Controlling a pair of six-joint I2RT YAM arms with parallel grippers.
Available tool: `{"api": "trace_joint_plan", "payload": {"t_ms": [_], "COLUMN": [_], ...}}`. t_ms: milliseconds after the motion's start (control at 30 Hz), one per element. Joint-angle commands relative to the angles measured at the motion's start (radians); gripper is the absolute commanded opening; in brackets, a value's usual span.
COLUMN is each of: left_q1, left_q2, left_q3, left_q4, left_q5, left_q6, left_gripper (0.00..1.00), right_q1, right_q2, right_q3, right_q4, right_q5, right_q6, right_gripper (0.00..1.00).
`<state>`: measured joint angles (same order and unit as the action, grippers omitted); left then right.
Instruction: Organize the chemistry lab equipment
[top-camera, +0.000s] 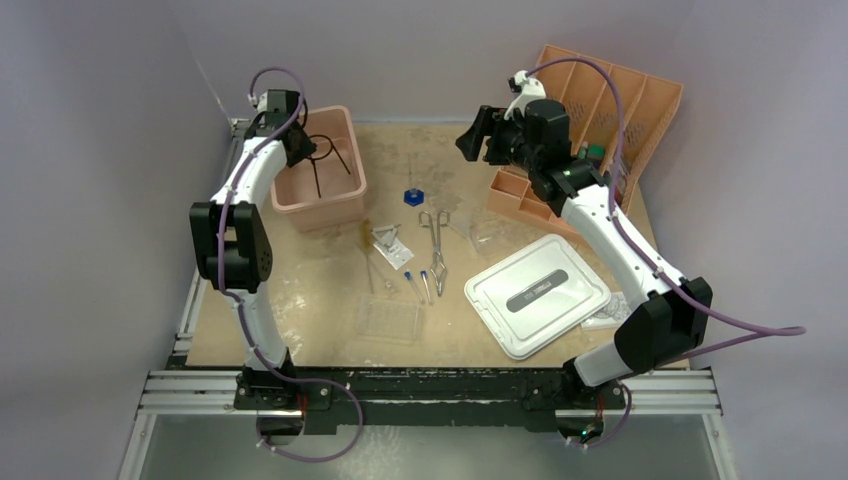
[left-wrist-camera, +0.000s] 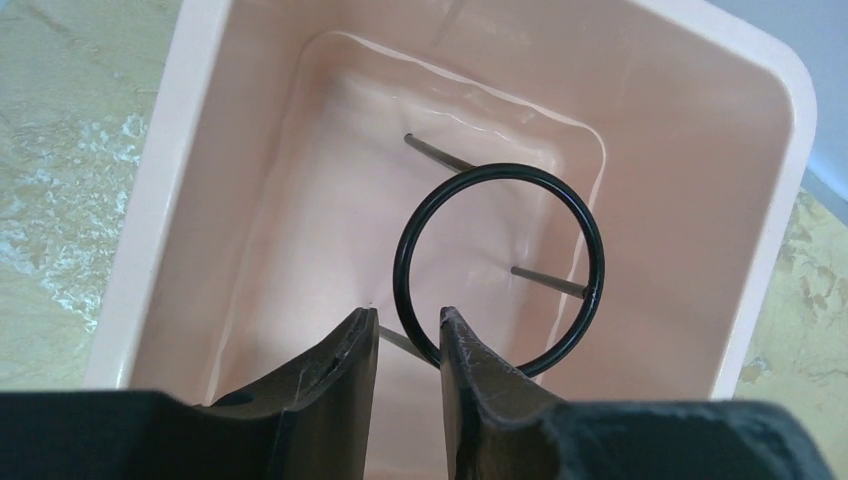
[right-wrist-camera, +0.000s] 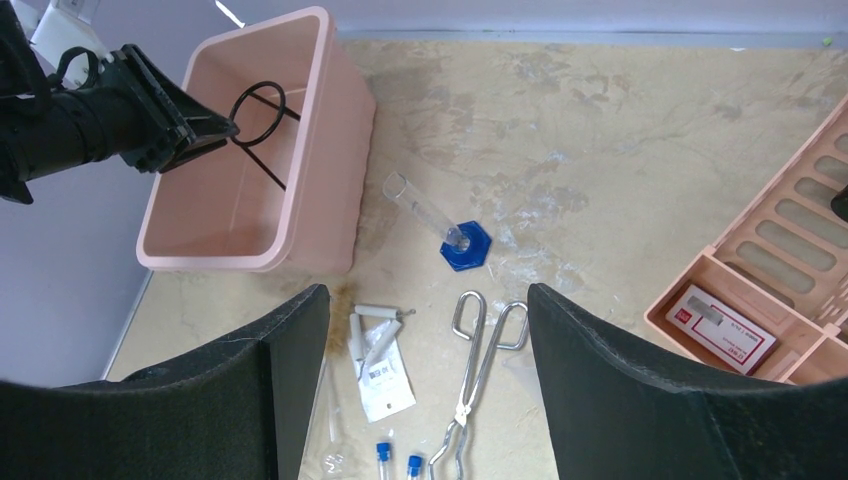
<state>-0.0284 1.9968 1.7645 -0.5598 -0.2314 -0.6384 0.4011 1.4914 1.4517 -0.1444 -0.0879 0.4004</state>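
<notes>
**Left wrist view only.** The left gripper (left-wrist-camera: 405, 325) is over a pink bin (left-wrist-camera: 165, 160) and looks down into it. Its fingers (left-wrist-camera: 335, 370) are drawn near together, leaving a narrow gap. The black wire ring on three legs (left-wrist-camera: 497, 168) is inside the bin. The ring's lower-left arc runs through the gap, close against the right-hand finger. Whether the wire is actually pinched cannot be told. Three thin wire legs show under the ring.

**Right wrist view only.** The right gripper (right-wrist-camera: 428, 290) is raised above the surface (right-wrist-camera: 620, 130). Its jaws are spread wide, with nothing between them and nothing touched. From this side the ring sits at about the height of the bin's rim, at the tips of the left gripper. Below the camera:
- The blue-based glass piece (right-wrist-camera: 462, 243) stands upright, near the bin's corner.
- The steel scissor-handled forceps (right-wrist-camera: 478, 370) lie flat.
- Two blue-capped thin tubes (right-wrist-camera: 383, 452) lie just left of the forceps' tips.
- A white packet (right-wrist-camera: 385, 385) lies above the tubes.
- A red-labelled box (right-wrist-camera: 722, 325) lies in a compartment of the orange organiser (right-wrist-camera: 790, 215).

**Top view only.**
- The clear plastic tray (top-camera: 390, 318) is near the front edge, below the tubes.
- A white lidded case (top-camera: 535, 293) lies to the right of the tray.
- The organiser's tall section leans at the rear right.
</notes>
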Motion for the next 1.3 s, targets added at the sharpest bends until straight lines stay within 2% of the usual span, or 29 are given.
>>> {"api": "trace_joint_plan", "payload": {"t_ms": [0,300,533,633,733,900,1000,1167,1267], "left_q1": [0.005,0.01,0.017,0.016,0.017,0.017,0.016,0.005,-0.023], "left_q2": [-0.005,0.02,0.025,0.004,-0.017,-0.08,-0.137,-0.27,-0.342], "left_q3": [0.003,-0.011,-0.035,-0.045,-0.019,0.035,0.038,-0.016,-0.075], "left_q4": [0.026,0.09,0.118,0.12,0.101,0.063,0.05,0.065,0.098], "left_q5": [0.007,0.116,0.141,0.13,0.118,0.104,0.128,0.204,0.267], "left_q6": [0.029,0.011,0.004,0.009,0.017,0.029,0.029,0.032,0.044], "left_gripper": [0.26,0.11,0.08,0.16,0.3,0.47,0.5,0.56,0.6], "right_q1": [0.005,0.005,0.005,0.005,0.005,0.006,0.006,-0.014,-0.069], "right_q2": [-0.007,0.005,0.032,0.057,0.093,0.125,0.125,0.116,0.109], "right_q3": [0.005,0.008,-0.014,-0.025,-0.022,-0.046,-0.079,-0.14,-0.193], "right_q4": [0.027,0.02,0.006,-0.033,-0.109,-0.223,-0.278,-0.361,-0.319], "right_q5": [0.012,0.024,0.044,0.071,0.085,0.139,0.203,0.204,0.109], "right_q6": [0.007,0.008,-0.002,-0.021,-0.038,-0.034,-0.011,0.052,0.104], "right_gripper": [0.74,0.74,0.73,0.73,0.73,0.73,0.74,0.77,0.76]}}
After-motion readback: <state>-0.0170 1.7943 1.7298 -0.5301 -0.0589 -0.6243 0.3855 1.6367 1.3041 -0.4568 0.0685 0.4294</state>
